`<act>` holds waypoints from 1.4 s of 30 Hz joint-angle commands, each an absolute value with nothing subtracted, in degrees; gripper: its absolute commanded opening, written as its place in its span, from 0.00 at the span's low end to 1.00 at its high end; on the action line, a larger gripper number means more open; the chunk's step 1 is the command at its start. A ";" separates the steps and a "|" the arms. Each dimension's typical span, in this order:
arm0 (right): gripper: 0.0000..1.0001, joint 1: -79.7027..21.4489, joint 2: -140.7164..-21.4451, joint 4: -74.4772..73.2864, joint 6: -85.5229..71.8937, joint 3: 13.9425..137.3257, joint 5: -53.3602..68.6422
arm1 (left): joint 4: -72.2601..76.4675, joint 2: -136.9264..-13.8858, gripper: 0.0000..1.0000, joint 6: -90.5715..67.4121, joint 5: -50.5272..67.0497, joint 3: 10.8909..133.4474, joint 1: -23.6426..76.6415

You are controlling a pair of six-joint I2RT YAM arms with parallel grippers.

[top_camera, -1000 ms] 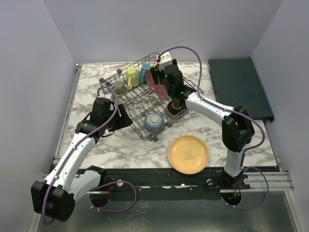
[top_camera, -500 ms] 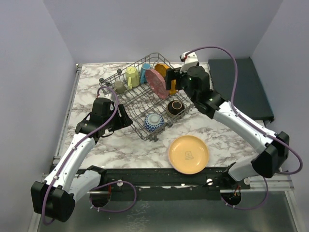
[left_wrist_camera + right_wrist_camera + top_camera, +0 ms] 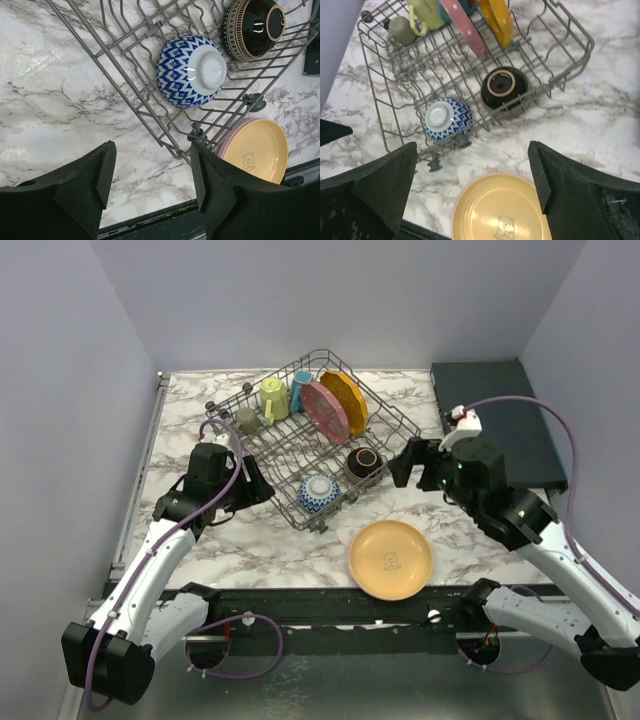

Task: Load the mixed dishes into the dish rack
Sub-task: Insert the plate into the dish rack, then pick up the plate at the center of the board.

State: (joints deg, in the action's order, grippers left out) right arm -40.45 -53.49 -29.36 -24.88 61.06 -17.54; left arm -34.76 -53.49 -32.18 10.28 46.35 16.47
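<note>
Left of my right pincer [image 3: 408, 464], the wire rack [image 3: 285, 445] holds a blue bowl [image 3: 317, 491] and a dark bowl [image 3: 363, 461], both foot-up. A yellow plate [image 3: 390, 559] lies flat near that pincer, outside the rack.

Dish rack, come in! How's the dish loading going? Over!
Left gripper and right gripper open, empty. Yellow plate on table, outside dish rack. Nothing blocking the plate. Over.

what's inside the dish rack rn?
Grey cup, yellow-green mug, blue mug, pink plate, orange plate, dark brown bowl, blue-white bowl. Both bowls are upside down, insides hidden; blue mug partly covered.
</note>
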 commanded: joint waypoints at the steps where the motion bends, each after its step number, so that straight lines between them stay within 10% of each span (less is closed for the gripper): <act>1: 1.00 -40.69 -48.68 -44.68 -34.90 58.83 -19.40 | -33.75 -52.08 0.67 -31.56 11.52 45.63 16.17; 19: 0.99 -40.68 -43.20 -67.23 -53.79 53.22 -11.59 | -33.60 -50.59 0.67 -31.73 11.69 45.37 18.08; 42: 0.63 -40.64 -48.34 -63.99 -63.16 39.14 -8.73 | -33.45 -49.22 0.67 -31.96 12.29 45.27 19.08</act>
